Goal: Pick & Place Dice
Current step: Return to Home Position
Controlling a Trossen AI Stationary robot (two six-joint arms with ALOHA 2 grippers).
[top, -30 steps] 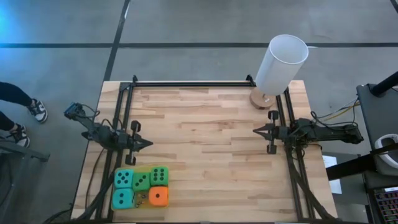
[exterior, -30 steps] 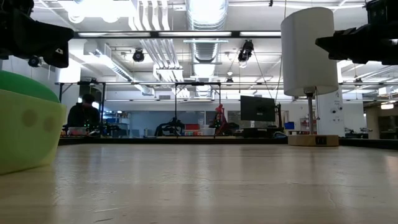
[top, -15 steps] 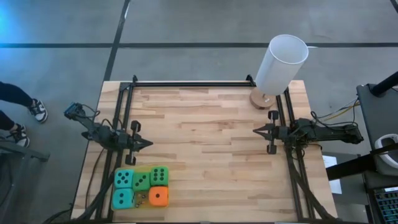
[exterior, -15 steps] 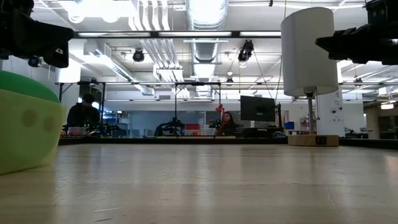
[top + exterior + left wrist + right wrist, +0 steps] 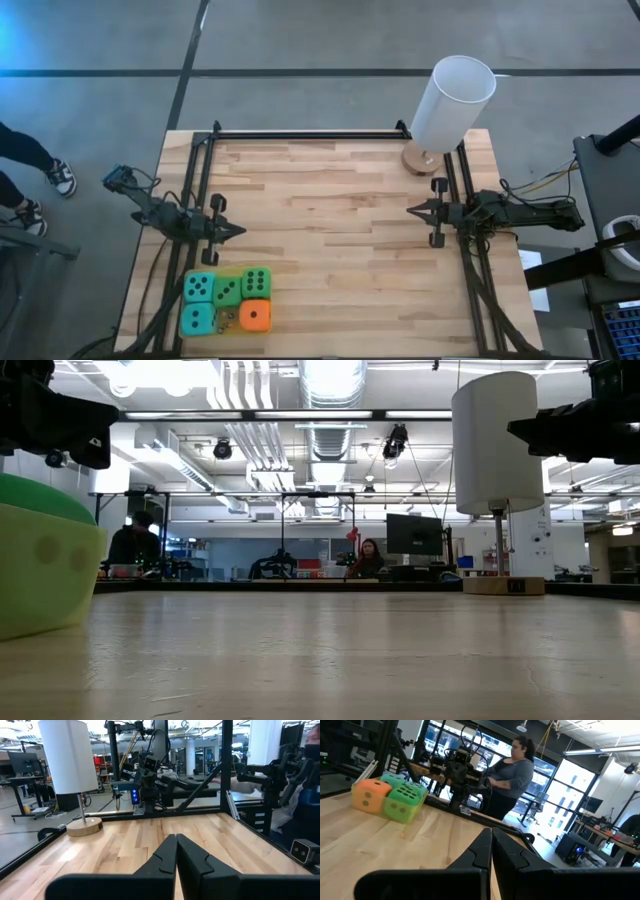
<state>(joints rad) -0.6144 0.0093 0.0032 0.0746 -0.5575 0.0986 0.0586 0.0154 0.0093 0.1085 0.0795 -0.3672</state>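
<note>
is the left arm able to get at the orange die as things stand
Probably yes: the orange die lies just beyond a green die from the shut left gripper, with nothing over it.

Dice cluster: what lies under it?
A yellow bin: its wall shows, its floor is mostly covered by the five dice. The left hand and right hand wait shut, apart.

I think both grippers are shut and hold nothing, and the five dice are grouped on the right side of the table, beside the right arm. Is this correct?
Not quite. The high view shows the dice grouped on the left side of the table, close to the left gripper, not beside the right arm. The rest holds: the left gripper and the right gripper are both shut and hold nothing.
</note>
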